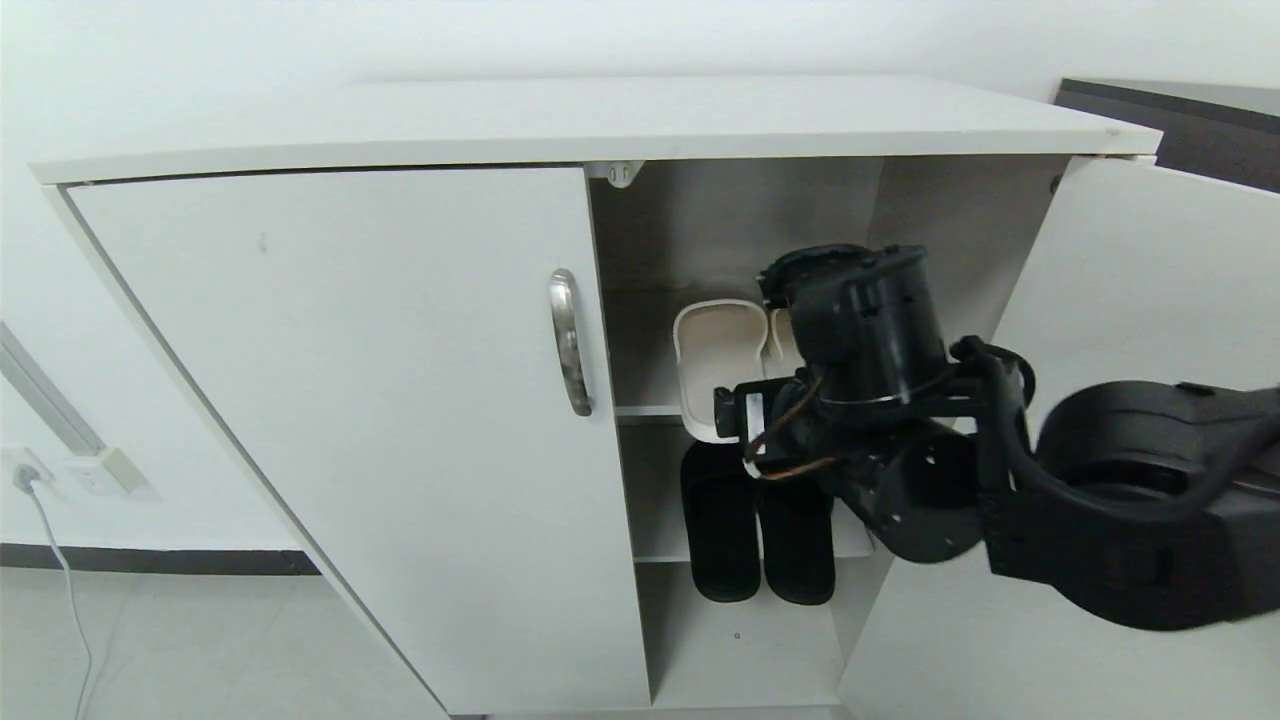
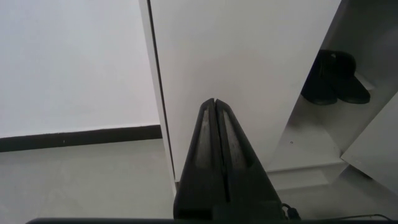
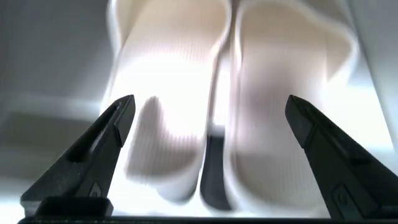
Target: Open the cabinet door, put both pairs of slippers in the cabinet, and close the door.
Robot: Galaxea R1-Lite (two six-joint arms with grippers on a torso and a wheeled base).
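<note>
My right jaws stand wide apart, holding nothing, just in front of the white slippers. That pair lies side by side on the upper shelf of the cabinet. The two slippers have a narrow gap between their inner edges, and their surfaces are finely ribbed. Their near ends stick out past the front of the shelf. On the shelf below lies the black slippers pair, also side by side, with the near ends hanging over the front edge. The right door is swung open. The left door is shut, with a metal handle near its inner edge. My left jaws are pressed together, empty, low beside the shut door and above the floor.
</note>
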